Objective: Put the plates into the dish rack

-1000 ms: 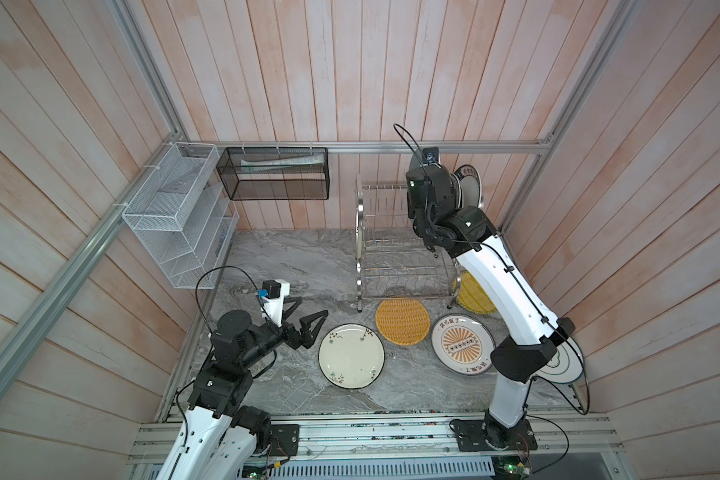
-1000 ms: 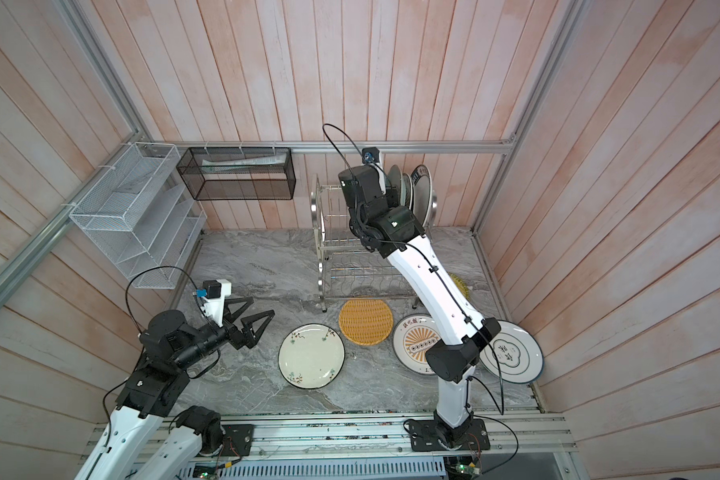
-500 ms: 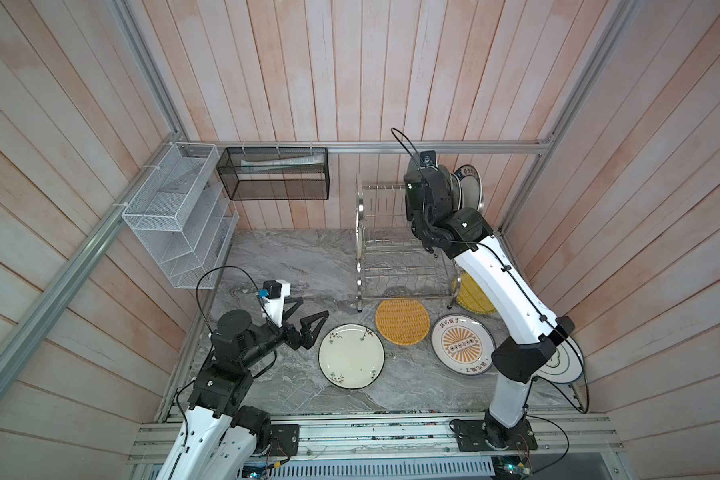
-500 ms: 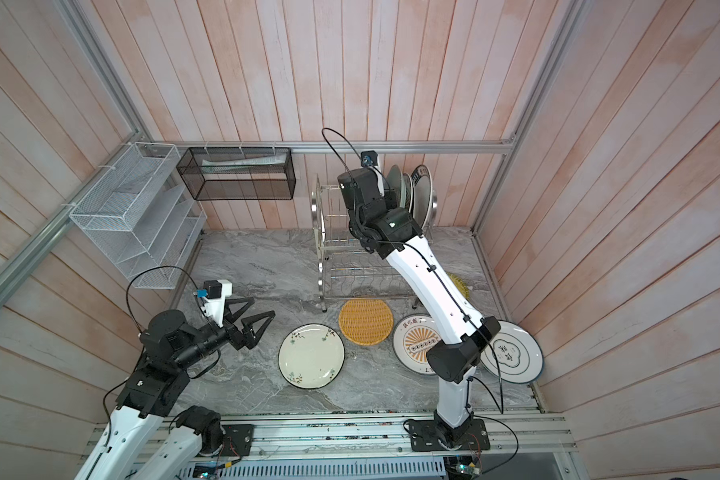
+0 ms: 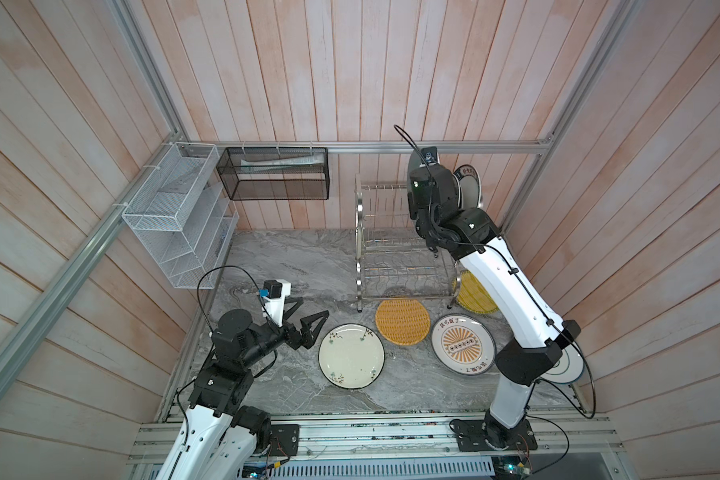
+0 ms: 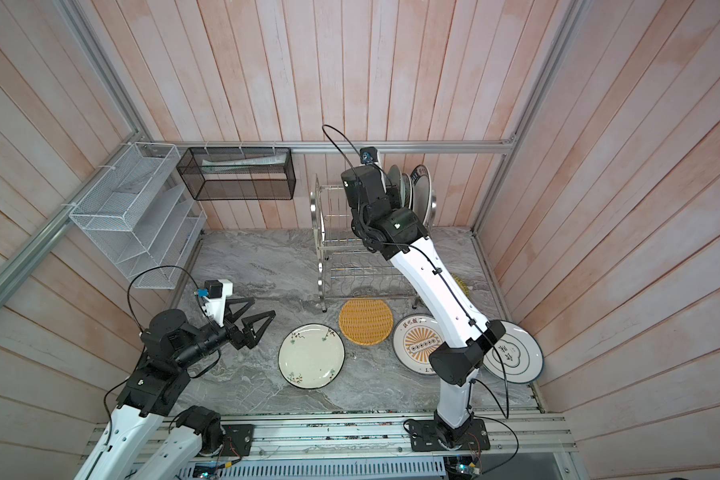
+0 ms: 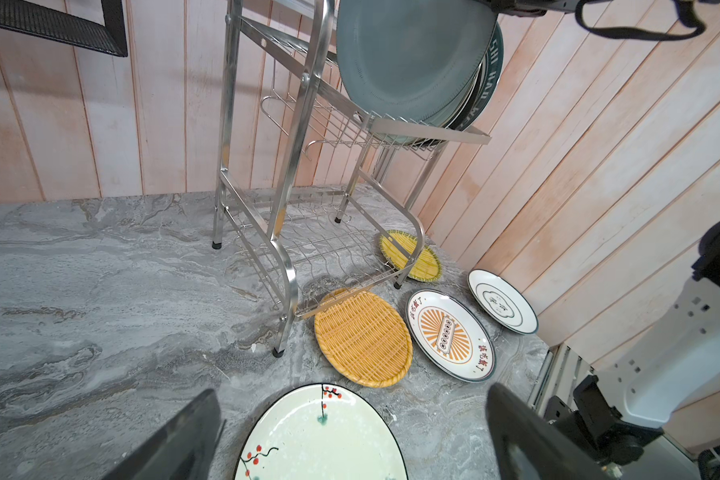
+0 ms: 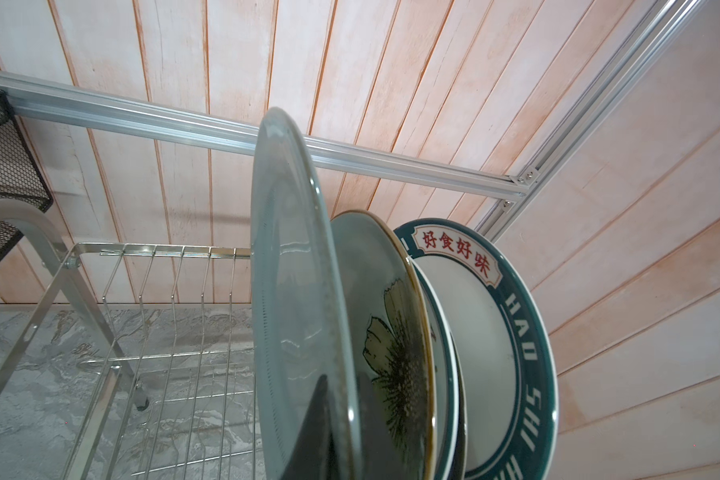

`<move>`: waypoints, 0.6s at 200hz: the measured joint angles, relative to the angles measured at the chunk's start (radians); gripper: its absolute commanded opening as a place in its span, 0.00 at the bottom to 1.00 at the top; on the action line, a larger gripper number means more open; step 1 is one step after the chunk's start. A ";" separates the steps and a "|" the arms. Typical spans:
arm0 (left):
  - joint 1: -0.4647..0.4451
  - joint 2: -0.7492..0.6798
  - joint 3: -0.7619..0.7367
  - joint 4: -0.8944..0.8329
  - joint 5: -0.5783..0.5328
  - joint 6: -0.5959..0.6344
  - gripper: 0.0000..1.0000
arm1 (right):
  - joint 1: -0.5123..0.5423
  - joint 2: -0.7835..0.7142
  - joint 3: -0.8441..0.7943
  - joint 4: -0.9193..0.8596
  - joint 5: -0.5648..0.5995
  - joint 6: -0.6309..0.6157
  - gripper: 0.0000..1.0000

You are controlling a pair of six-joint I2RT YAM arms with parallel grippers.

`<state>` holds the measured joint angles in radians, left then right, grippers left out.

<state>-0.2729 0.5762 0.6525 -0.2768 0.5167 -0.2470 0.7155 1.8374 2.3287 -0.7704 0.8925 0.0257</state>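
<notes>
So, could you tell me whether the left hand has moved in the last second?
No. The left hand stays open at the same spot just left of the cream plate in both top views.

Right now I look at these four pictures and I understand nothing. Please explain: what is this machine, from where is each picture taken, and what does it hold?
It is a robot with two arms at a marble table. Two pictures look down from above, side by side; two come from a camera on each wrist. The left gripper is open and empty, beside a cream floral plate. An orange woven plate, a sunburst plate, a yellow woven plate and a blue-ringed plate also lie on the table. The right gripper is shut on a grey-blue plate, held upright at the top tier of the steel dish rack, next to a teal flower plate and a teal-rimmed plate standing there.
</notes>
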 measured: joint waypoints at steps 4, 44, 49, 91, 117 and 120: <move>0.000 0.000 0.000 0.000 0.000 0.000 1.00 | 0.000 0.000 0.006 0.001 0.001 -0.005 0.00; 0.005 0.000 0.000 0.000 0.000 0.000 1.00 | 0.000 0.000 0.055 0.023 0.027 -0.046 0.00; 0.005 0.000 0.000 0.000 0.000 0.000 1.00 | 0.000 0.000 0.055 0.026 0.031 -0.048 0.00; 0.005 0.000 0.000 0.000 0.000 0.000 1.00 | -0.004 -0.001 0.047 0.030 0.034 -0.053 0.00; 0.005 0.000 0.000 0.000 0.000 0.000 1.00 | -0.009 -0.001 0.031 0.029 0.030 -0.051 0.00; 0.005 0.000 0.000 0.000 0.000 0.000 1.00 | -0.010 -0.001 0.029 0.029 0.029 -0.050 0.00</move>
<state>-0.2684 0.5758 0.6525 -0.2768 0.5167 -0.2470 0.7055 1.8366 2.3577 -0.7414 0.9215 -0.0238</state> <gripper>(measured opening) 0.999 0.093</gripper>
